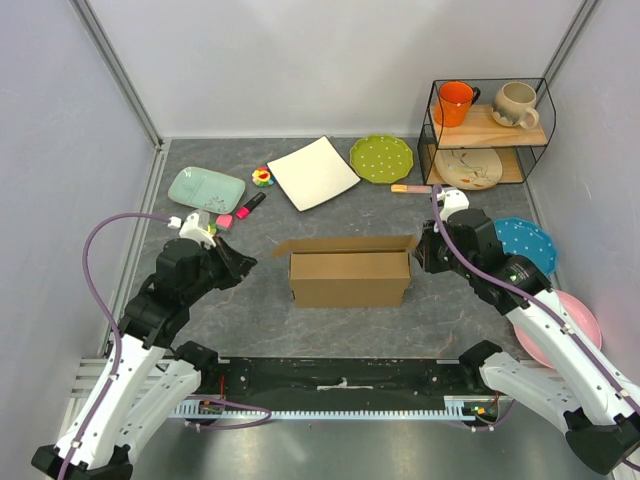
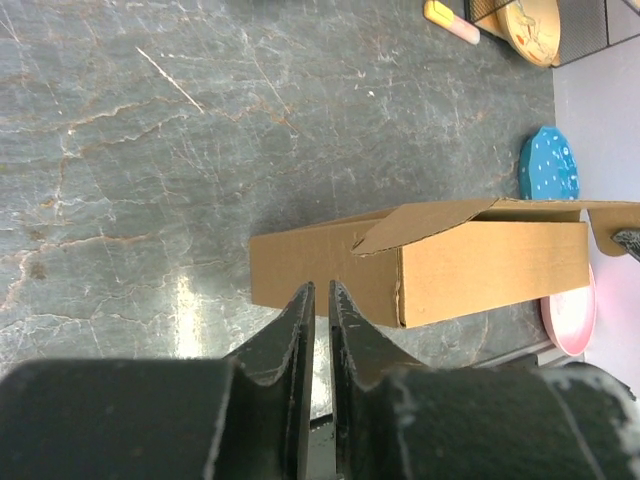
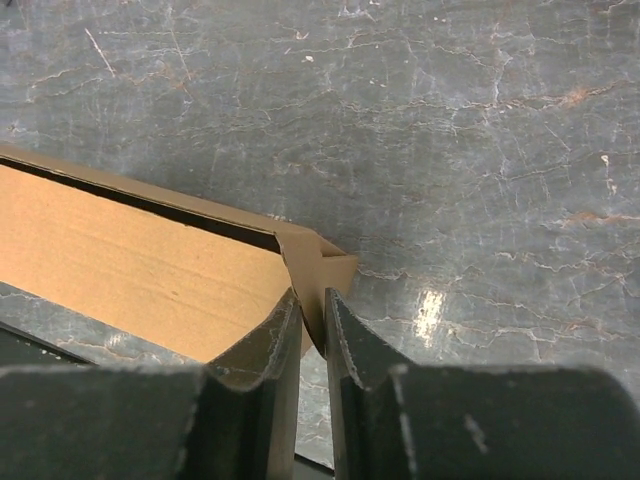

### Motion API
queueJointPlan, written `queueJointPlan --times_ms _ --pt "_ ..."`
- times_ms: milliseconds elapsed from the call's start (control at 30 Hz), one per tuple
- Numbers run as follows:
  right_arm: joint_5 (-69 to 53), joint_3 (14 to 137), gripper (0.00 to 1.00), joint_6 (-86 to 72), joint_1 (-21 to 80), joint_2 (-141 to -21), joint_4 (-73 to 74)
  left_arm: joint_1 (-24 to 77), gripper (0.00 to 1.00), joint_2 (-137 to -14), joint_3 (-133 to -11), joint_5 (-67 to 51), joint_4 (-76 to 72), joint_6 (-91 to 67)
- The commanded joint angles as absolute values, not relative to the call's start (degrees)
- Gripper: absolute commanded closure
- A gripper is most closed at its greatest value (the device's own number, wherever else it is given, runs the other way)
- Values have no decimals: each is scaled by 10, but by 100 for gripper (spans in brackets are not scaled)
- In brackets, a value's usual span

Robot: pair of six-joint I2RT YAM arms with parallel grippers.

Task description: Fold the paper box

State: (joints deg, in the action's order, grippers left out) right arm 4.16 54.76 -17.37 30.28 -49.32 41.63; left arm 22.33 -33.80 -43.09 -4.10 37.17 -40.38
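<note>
The paper box (image 1: 350, 278) is a long brown cardboard box that stands mid-table with its top open and a flap sticking out at each upper end. My right gripper (image 1: 422, 250) is at its right end. In the right wrist view the corner flap (image 3: 325, 262) runs down between the fingers of the right gripper (image 3: 311, 295), which are not yet closed onto it. My left gripper (image 1: 243, 262) hangs a short way left of the box. In the left wrist view the box (image 2: 480, 265) lies just beyond the left gripper (image 2: 320, 287), whose fingers are almost together with nothing between them.
Behind the box lie a white square plate (image 1: 313, 172), a green plate (image 1: 381, 157), a teal tray (image 1: 206, 187), a small toy (image 1: 262, 177) and markers. A wire shelf (image 1: 487, 120) with mugs stands back right. A blue plate (image 1: 527, 242) and a pink plate (image 1: 575, 325) lie right.
</note>
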Motion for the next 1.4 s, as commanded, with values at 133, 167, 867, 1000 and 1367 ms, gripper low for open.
queueJointPlan --times_ms 133,167,867,1000,1367 --pt "16 534 83 -206 306 -493 390 225 81 -325 -464 -2 344 -381" --pt "11 534 83 -207 306 -494 390 225 80 -324 -465 -2 341 -379" --pt "1 547 85 -216 306 -489 393 226 61 -387 -454 -186 203 -132" --pt "1 545 85 -214 306 -490 393 226 56 -407 -469 -201 217 -71" --pt "2 551 85 -215 306 -497 389 226 47 -426 -464 -199 221 -46"
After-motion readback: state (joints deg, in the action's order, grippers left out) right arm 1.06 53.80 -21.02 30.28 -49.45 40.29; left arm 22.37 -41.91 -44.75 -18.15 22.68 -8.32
